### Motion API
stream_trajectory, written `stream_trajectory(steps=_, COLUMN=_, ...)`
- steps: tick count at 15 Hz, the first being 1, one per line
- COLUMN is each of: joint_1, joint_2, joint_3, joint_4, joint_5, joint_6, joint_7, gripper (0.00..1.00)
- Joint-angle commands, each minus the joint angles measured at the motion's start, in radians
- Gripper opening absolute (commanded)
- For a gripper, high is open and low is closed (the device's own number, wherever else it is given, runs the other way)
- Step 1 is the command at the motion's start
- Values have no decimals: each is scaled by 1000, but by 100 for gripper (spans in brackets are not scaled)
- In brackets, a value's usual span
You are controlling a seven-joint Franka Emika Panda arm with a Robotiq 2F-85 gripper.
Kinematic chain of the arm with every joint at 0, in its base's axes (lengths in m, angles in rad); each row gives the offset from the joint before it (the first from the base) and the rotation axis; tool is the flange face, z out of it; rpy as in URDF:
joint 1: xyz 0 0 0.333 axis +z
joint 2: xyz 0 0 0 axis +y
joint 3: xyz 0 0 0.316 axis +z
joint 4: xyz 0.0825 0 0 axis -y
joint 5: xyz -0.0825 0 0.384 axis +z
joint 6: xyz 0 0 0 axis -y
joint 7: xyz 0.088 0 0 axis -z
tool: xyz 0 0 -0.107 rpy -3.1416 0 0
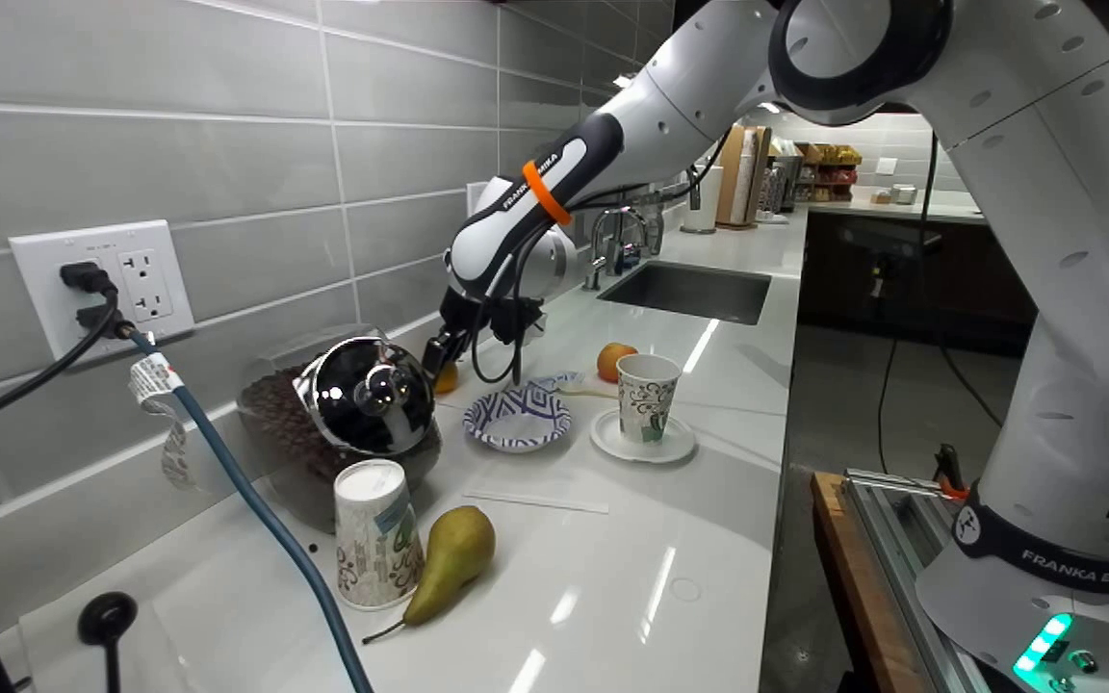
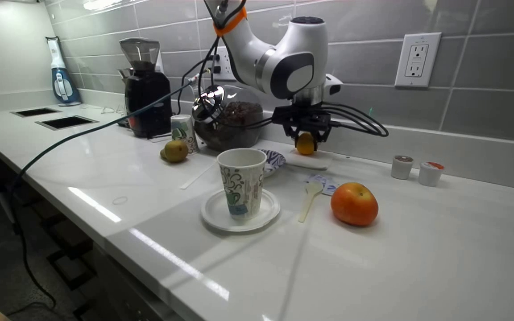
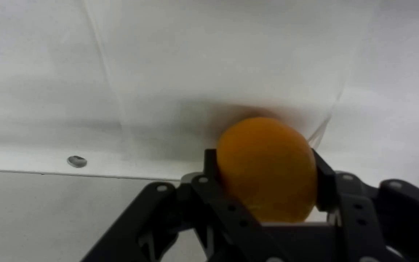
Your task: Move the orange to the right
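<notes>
The orange (image 2: 305, 144) is a small round fruit at the back of the counter by the tiled wall. It is partly hidden in an exterior view (image 1: 447, 378). My gripper (image 2: 307, 139) points down over it with a black finger on each side. In the wrist view the fingers (image 3: 266, 174) press against both sides of the orange (image 3: 267, 163). The orange sits just at or above a folded white napkin (image 2: 312, 160); I cannot tell whether it touches it.
Near the gripper are a glass jar (image 2: 239, 120) with a shiny lid, a patterned dish (image 1: 516, 421), a cup (image 2: 242, 187) on a white saucer (image 2: 212, 218), a spoon (image 2: 311, 196), a red-orange fruit (image 2: 354, 203), two small pods (image 2: 402, 167), a pear (image 1: 458, 558) and an upside-down cup (image 1: 376, 539).
</notes>
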Motion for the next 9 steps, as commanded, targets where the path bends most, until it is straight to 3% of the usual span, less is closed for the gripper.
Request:
stream_trajectory(steps=1, joint_1=0, joint_2=-35, joint_3=13, joint_4=-26, joint_5=-16, joint_6=13, joint_7=35, gripper=56)
stream_trajectory(steps=9, joint_1=-3, joint_2=-154, joint_3=-8, joint_4=-151, joint_5=1, joint_6=27, joint_7=90, gripper=56)
